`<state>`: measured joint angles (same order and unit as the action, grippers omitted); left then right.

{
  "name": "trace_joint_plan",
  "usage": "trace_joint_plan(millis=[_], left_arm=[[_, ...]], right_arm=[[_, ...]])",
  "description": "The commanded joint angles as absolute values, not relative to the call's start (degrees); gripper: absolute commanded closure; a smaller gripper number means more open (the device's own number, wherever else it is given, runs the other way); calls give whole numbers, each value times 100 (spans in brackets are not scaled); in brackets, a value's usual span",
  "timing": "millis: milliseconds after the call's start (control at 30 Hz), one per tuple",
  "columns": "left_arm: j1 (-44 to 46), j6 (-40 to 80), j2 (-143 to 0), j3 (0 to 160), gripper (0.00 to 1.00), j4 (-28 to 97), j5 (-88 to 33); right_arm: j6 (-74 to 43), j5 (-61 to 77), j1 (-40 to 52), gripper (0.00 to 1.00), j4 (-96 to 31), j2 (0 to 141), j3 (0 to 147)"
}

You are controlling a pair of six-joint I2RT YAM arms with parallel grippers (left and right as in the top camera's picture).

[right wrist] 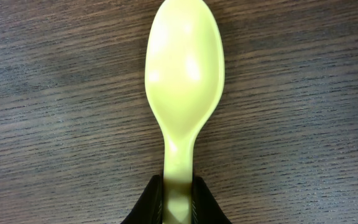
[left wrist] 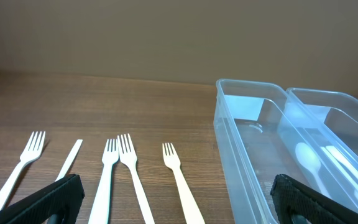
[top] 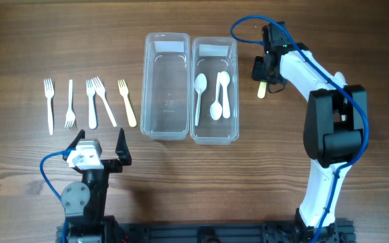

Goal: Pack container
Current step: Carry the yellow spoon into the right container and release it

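**A:** Where's the yellow spoon (right wrist: pixel 184 74)?

**B:** Upper right of the overhead frame, near the container (top: pixel 237 101) holding white spoons (top: pixel 216 94). It's on or just above the worktop (right wrist: pixel 303 124); I can't tell which. The right pincer (right wrist: pixel 178 200) is clamped on its handle, near the neck.

**A:** Handling?

**B:** Probably light, stiff, smooth plastic. The narrow handle could twist, so a square hold suits it. Lower left, the left pincer (top: pixel 101 147) gapes wide, holding nothing.
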<state>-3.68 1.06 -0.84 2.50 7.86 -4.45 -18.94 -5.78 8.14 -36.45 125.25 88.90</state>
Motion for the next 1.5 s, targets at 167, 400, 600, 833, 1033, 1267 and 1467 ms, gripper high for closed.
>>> trace_joint_plan(millis=[167,400,600,833,1033,1267,1467], left_arm=[[-327,-1,-49,213,0,775,-532],[-327,-1,-49,213,0,775,-532],[-327,-1,-49,213,0,775,-532],[-327,-1,-49,213,0,775,-532],[-327,-1,-49,213,0,775,-532],[-327,-1,-49,213,0,775,-532],[-327,-1,-49,213,0,775,-532]], right_arm=[[-1820,-620,851,96,-4174,11301,9067],[-1822,-148,1439,96,-4683,10088,9067],[-1968,-123,2224,96,-4678,10250,8884],[-2115,-121,2687,96,-4539,11045,8761],[-1944,-123,2762,64,-4477,11083,8917],[-1525,-1076,2475,11,-5207,9800,9749],[-574,-2357,1295,9,-6499,8875,9791]])
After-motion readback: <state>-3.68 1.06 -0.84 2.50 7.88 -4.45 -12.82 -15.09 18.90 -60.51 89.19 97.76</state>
